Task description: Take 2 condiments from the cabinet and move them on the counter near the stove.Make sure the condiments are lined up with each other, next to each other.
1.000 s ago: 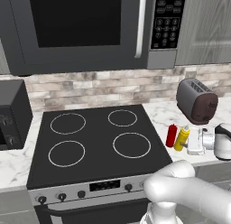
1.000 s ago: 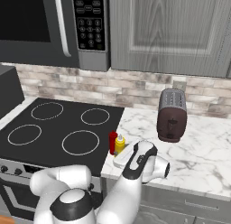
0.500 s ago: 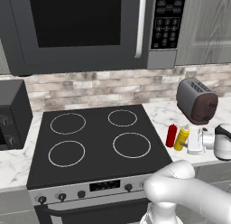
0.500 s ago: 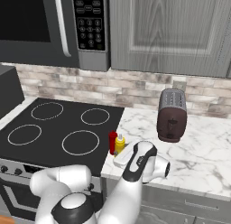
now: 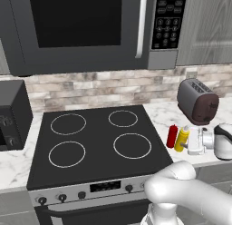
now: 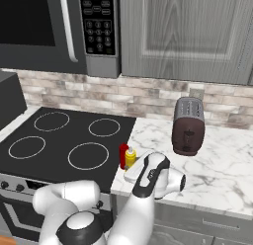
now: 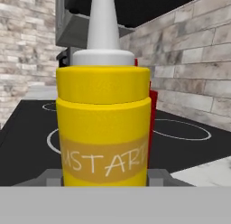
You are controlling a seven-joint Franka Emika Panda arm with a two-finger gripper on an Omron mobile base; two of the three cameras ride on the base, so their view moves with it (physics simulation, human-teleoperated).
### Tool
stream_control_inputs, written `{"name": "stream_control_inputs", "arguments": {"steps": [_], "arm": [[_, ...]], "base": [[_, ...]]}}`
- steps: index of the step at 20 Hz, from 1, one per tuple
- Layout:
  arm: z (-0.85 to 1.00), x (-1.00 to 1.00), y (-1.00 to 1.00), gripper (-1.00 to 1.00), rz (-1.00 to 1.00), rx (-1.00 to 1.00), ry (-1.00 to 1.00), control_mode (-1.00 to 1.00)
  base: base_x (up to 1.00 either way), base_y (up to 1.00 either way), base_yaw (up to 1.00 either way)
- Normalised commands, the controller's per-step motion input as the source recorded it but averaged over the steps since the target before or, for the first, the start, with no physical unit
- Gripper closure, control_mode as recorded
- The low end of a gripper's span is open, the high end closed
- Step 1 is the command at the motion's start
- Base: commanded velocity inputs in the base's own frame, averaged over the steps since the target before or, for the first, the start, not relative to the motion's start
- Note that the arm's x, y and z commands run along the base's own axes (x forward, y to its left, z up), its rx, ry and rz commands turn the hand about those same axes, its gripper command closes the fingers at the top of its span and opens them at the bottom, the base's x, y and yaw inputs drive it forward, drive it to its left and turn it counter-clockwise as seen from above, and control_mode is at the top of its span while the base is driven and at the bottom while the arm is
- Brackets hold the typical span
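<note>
2 squeeze bottles on the tabletop (image 5: 158,114) at its edge by the stove: 1 red bottle (image 5: 172,136), 1 yellow mustard bottle (image 5: 182,139), touching side by side. 1 toaster (image 5: 197,100) near the tabletop's back edge. 1 stove (image 5: 95,142) with 4 ring burners. 1 microwave (image 5: 86,26) overhead. 1 black appliance (image 5: 13,114) on the tabletop's left part. 1 wall cabinet door (image 6: 188,34).

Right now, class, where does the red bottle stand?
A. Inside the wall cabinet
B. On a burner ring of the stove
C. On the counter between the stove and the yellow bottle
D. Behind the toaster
C: the red bottle stands upright on the counter at the stove's right edge, with the yellow bottle right beside it on the far side.
</note>
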Motion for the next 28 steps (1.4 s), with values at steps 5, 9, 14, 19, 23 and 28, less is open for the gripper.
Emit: {"name": "stream_control_inputs", "arguments": {"steps": [5,9,14,19,23,28], "arm": [[-0.12,0.0,0.0,1.0,0.0,-0.06,0.0,-1.0],[-0.11,0.03,0.0,1.0,0.0,-0.04,0.0,-1.0],[-0.14,0.0,0.0,1.0,0.0,-0.03,0.0,-1.0],[-0.12,0.05,0.0,1.0,0.0,0.0,0.0,-1.0],[-0.07,0.06,0.0,1.0,0.0,0.0,0.0,-1.0],[-0.09,0.01,0.0,1.0,0.0,0.0,0.0,-1.0]], "base": [[0.0,0.0,0.0],[0.0,0.0,0.0],[0.0,0.0,0.0],[0.0,0.0,0.0],[0.0,0.0,0.0],[0.0,0.0,0.0]]}}
